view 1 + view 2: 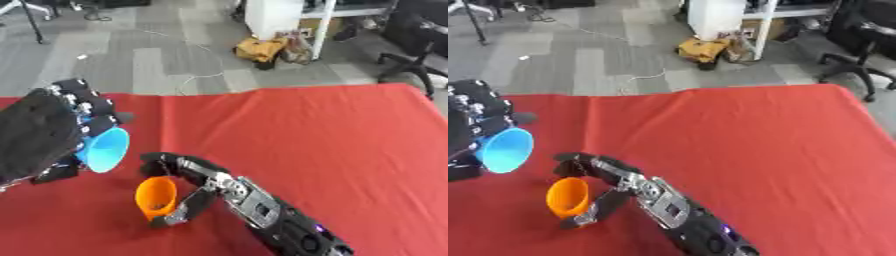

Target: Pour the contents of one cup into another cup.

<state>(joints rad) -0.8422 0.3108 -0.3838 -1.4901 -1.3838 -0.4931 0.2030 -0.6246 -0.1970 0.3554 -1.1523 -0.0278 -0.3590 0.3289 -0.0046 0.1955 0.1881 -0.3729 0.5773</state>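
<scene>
Left hand: the left hand [39, 134] comes in from the left edge, fingers curled round the blue cup [107, 149], which it holds in the air above the counter [332, 150].
Right hand: the right hand [206, 185] reaches in from the lower right; its fingers and thumb are wrapped round the orange cup [157, 197], one finger running down the cup's near side to its base.
Blue cup, place: just above and to the left of the orange cup, apart from it, with a strip of red cloth showing between the two.
Blue cup, axis: its long axis lies close to level; the open mouth faces right and towards the camera, and the base is buried in the left hand.
Orange cup, place: low over the red counter near its front left part; whether the base touches the cloth cannot be told.
Orange cup, axis: tilted, mouth up and leaning left towards the blue cup, base down and to the right.
Contents: small dark bits lie in the bottom of the orange cup; nothing can be made out inside the blue cup.
Handling, as a judgement: both look like thin plastic cups, light, fairly stiff but liable to flex at the rim, with smooth tapered walls that could slide in a hand.
Where to hold, as a judgement: round the middle of the wall, below the rim, leaving the mouths free for pouring.
</scene>
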